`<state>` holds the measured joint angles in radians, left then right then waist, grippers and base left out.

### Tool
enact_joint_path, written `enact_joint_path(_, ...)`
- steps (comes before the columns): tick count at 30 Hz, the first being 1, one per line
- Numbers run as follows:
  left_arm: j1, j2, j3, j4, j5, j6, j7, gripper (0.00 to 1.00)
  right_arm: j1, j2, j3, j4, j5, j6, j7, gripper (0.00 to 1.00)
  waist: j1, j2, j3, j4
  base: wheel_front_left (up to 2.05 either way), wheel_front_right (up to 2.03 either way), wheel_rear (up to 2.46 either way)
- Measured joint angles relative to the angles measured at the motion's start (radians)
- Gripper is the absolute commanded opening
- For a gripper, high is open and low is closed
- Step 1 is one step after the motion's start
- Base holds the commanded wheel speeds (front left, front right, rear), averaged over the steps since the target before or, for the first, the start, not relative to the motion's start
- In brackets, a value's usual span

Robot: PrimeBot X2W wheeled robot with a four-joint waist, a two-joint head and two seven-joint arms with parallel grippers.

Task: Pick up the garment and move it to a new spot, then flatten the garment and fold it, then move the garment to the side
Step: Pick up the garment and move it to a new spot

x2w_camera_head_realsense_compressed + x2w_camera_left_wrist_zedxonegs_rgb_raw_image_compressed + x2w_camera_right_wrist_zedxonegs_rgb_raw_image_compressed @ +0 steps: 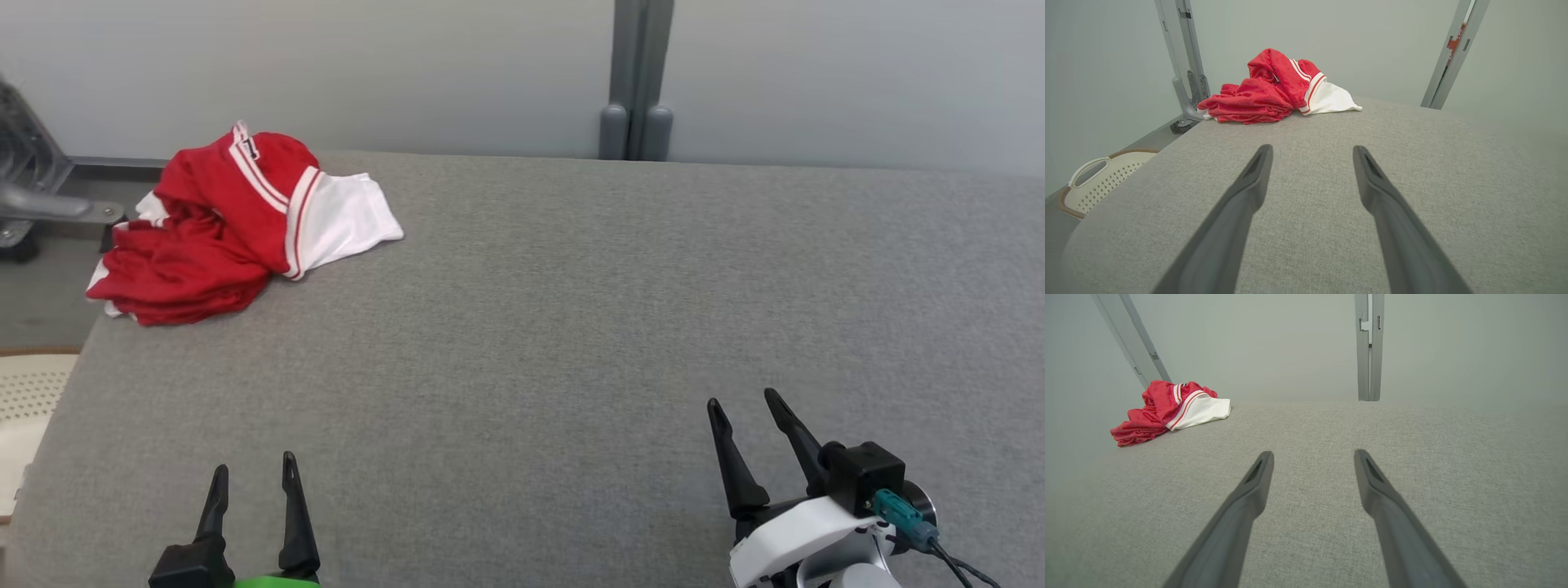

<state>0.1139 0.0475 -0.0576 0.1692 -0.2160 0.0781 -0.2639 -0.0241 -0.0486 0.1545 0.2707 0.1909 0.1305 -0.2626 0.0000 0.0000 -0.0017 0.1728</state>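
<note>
A red-and-white garment [237, 224] lay crumpled at the tabletop [531, 310] far left corner. The left claw [254, 463] and right claw [742, 398] gaped wide, empty. No step had begun.

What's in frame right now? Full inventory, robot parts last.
garment: 1, red and white, crumpled at the table's far left corner
table: 1, grey fabric top, ahead of the robot
basket: 1, cream, perforated, on the floor left of the table
metal upright: 1, grey, at the wall behind the table
metal stand: 1, grey, far left by the garment
left gripper: 1, dark fingers, near edge, open, empty
right gripper: 1, dark fingers, near right, open, empty
</note>
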Motion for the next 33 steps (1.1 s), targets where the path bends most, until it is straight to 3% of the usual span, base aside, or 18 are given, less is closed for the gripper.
enact_joint_path(16,0.034,0.000,0.046,-0.007,0.016,-0.013,0.000,1.00,0.010,0.000,0.028,0.007,0.025,0.000,0.000,1.00,0.0000,0.0000,-0.039,0.238,0.00,0.00,0.00)
enact_joint_path(22,0.039,0.000,0.052,-0.009,0.016,-0.016,0.000,1.00,0.011,0.000,0.032,0.007,0.024,0.000,0.000,1.00,0.0000,0.0000,-0.048,0.264,0.00,0.00,0.00)
enact_joint_path(33,0.029,0.000,0.062,-0.046,-0.020,0.005,0.000,1.00,-0.008,0.000,0.012,-0.026,-0.030,0.000,0.000,1.00,0.0000,0.0000,0.015,0.247,0.00,0.00,0.00)
